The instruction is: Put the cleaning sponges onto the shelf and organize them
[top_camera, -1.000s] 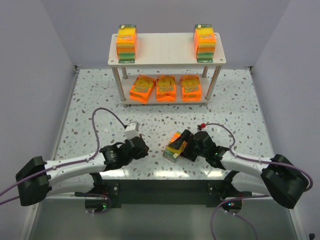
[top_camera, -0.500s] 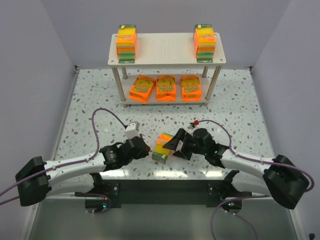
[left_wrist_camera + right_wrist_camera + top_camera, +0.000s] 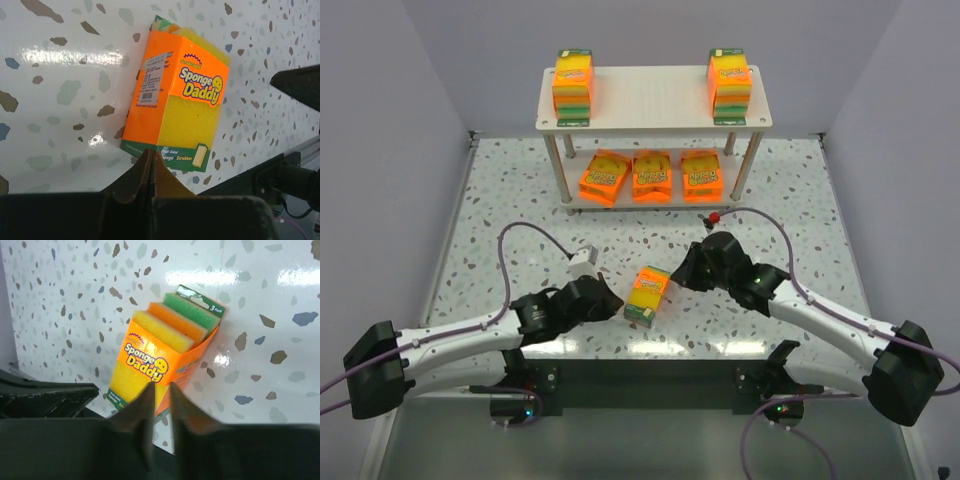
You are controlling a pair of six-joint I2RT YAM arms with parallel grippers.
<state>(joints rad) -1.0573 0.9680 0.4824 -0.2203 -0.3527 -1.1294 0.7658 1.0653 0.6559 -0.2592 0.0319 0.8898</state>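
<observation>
pack: on table near its front edge, between both claws, well apart from shelf; neither claw touches it
print: "Sponge Daddy" with smiley; green strip reads "…Sided …Scrubber", partly hidden; header says "3 pack"; barcode on side
left claw: clenched, fingers touching, empty, tip just beside the pack's near end
right claw: almost clenched, thin slit, empty, near the pack's right side
top packs: two, lying flat, one at each end
lower packs: three in a row, print unreadable
</observation>
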